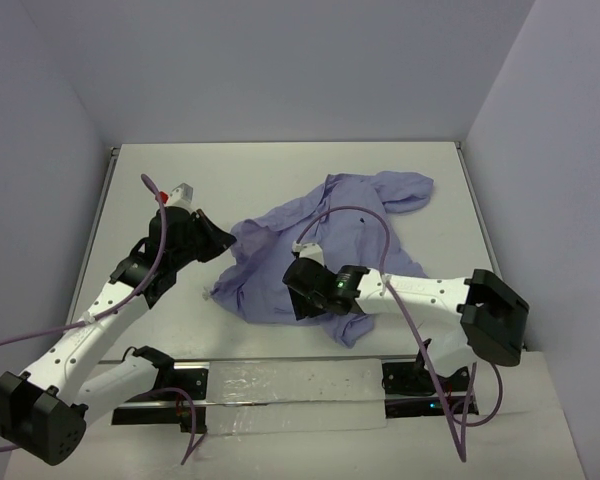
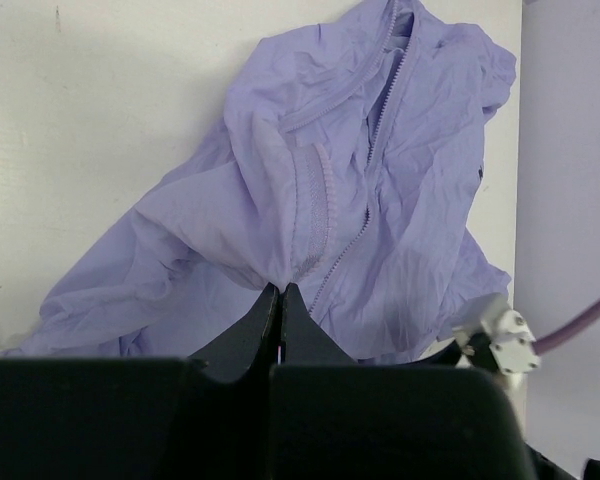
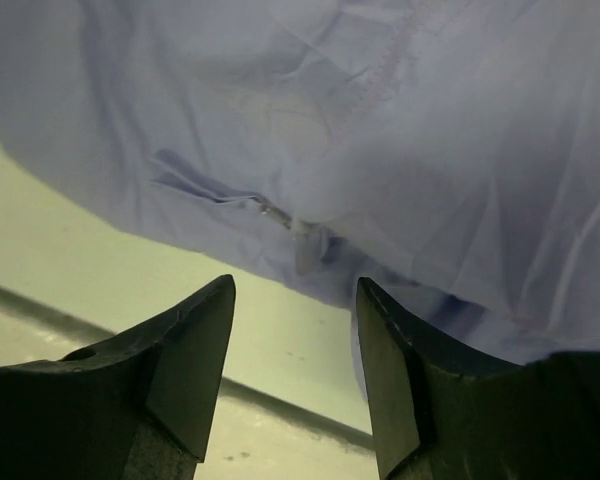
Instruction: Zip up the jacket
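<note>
Left of the top view: the black two-finger left gripper [image 2: 280, 292] sits at the left edge of the garment. In the left wrist view its fingertips are pressed together, with a fold of cloth drawn to a point between them just below the ribbed hem band. It is clenched on the fabric.

Centre: the crumpled lavender-purple jacket of thin soft fabric [image 1: 355, 215] lies heaped on the flat white tabletop [image 1: 180, 170], centre-right of the top view, with part bunched toward the upper right. The pale zipper track [image 2: 365, 215] runs from top centre down to lower centre of the left wrist view. Whether its halves are joined cannot be told.

Right: the black two-finger right gripper [image 3: 295, 282] hangs at the near hem with its jaws spread, holding nothing. The small metal zipper slider with tab [image 3: 300, 243] lies just ahead of the gap.

Judgement: the step in hand is taking the slider. The left pinch should serve as an anchor, keeping the hem taut. The right fingers should advance straight and close on the tab alone. Slack thin cloth would likely bunch and jam the teeth.

Containers: none in view.
</note>
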`<state>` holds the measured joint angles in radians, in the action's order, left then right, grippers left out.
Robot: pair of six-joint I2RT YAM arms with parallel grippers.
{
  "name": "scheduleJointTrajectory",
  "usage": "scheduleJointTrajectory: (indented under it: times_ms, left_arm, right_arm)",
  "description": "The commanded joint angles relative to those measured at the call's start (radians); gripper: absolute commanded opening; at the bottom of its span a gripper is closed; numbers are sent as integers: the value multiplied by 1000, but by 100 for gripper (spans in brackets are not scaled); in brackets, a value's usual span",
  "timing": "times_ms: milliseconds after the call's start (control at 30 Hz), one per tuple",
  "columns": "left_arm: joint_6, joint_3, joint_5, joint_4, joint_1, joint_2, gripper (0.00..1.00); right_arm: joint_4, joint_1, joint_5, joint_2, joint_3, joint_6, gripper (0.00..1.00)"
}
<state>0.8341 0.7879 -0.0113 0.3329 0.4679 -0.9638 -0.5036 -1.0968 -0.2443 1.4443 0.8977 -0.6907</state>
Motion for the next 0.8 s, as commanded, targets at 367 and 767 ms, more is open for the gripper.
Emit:
scheduleJointTrajectory:
  times_ms: [367, 767]
  left_arm:
    - [-1, 8, -12, -29, -8, 9, 0]
    - [-5, 4, -11, -32, -7, 18, 0]
  right_arm:
    - [42, -15, -58, 144, 64, -8, 40]
    - [116, -15, -89, 34, 16, 2, 0]
